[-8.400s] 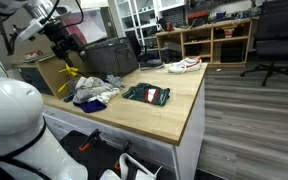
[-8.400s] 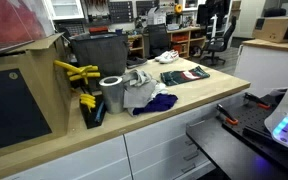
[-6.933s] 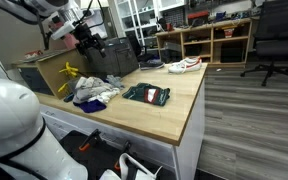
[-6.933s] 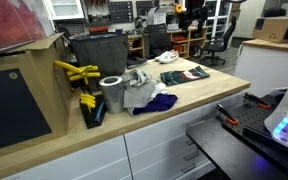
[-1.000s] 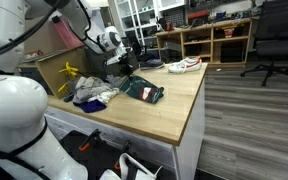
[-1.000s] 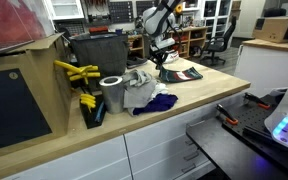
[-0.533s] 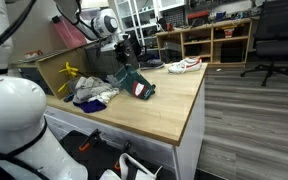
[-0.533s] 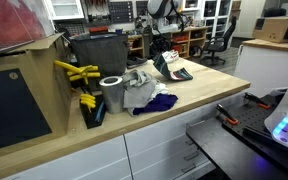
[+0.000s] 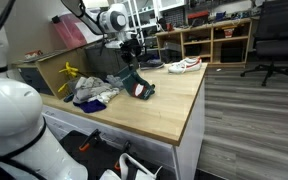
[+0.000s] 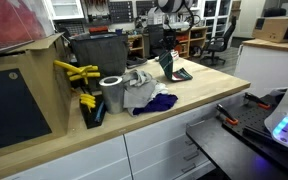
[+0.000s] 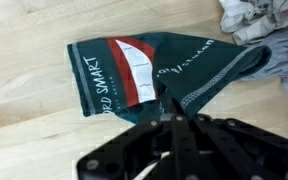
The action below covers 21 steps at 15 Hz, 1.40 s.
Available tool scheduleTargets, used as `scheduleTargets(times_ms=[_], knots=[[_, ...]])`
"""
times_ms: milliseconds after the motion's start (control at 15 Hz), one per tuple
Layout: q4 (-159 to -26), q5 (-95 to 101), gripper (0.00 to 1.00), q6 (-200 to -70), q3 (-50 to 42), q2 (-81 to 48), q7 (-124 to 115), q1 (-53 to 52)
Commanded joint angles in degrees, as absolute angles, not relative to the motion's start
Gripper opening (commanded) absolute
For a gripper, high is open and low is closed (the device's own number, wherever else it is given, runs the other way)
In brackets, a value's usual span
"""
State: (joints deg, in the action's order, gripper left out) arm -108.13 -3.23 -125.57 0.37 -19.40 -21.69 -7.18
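My gripper (image 9: 132, 63) (image 10: 171, 45) is shut on the edge of a dark green garment (image 9: 137, 86) (image 10: 174, 66) with a red and white patch. It holds the cloth up over the wooden table (image 9: 174, 112) (image 10: 209, 98), so the cloth hangs down and its lower end is at the tabletop. In the wrist view the gripper (image 11: 178, 112) pinches a fold of the garment (image 11: 134, 65), whose printed panel spreads out to the left below it. Its jaws are pressed together with the cloth between them.
A pile of grey, white and blue clothes (image 9: 92, 92) (image 10: 144, 92) (image 11: 261, 15) lies beside the garment. A white shoe (image 9: 184, 65) sits at the table's far end. A black bin (image 10: 99, 50), yellow tools (image 10: 76, 72) and a grey roll (image 10: 111, 93) stand behind the pile.
The gripper has come down and grasped the green garment, pulling it up off the table from lying flat to hanging. The pile of clothes has not moved.
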Motion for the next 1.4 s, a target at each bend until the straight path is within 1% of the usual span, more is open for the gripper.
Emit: scheduleTargets(times_ms=[0, 533, 600, 667, 867, 1067, 1133, 1200, 1333], knots=[[-112.1, -4.6, 0.01, -124.9, -0.6, -16.5, -21.3, -4.7], [-117.2, 0.7, 0.01, -126.0, -4.4, -15.6, -22.7, -2.3], [-117.8, 1.8, 0.27, -125.7, -4.8, -15.6, -22.8, -2.3], [-118.5, 3.0, 0.28, -125.9, -5.1, -15.5, -22.8, -2.3], [-119.9, 5.3, 0.49, -125.9, -5.2, -15.0, -22.4, -2.5], [-120.6, 6.5, 0.73, -125.7, -4.7, -14.2, -22.0, -2.8], [-120.8, 6.8, 0.79, -125.8, -4.5, -13.8, -21.9, -2.9], [-120.7, 6.9, 0.88, -125.8, -4.3, -13.6, -22.0, -3.1], [-119.7, 6.8, 0.99, -125.5, -3.9, -13.8, -23.1, -3.6]])
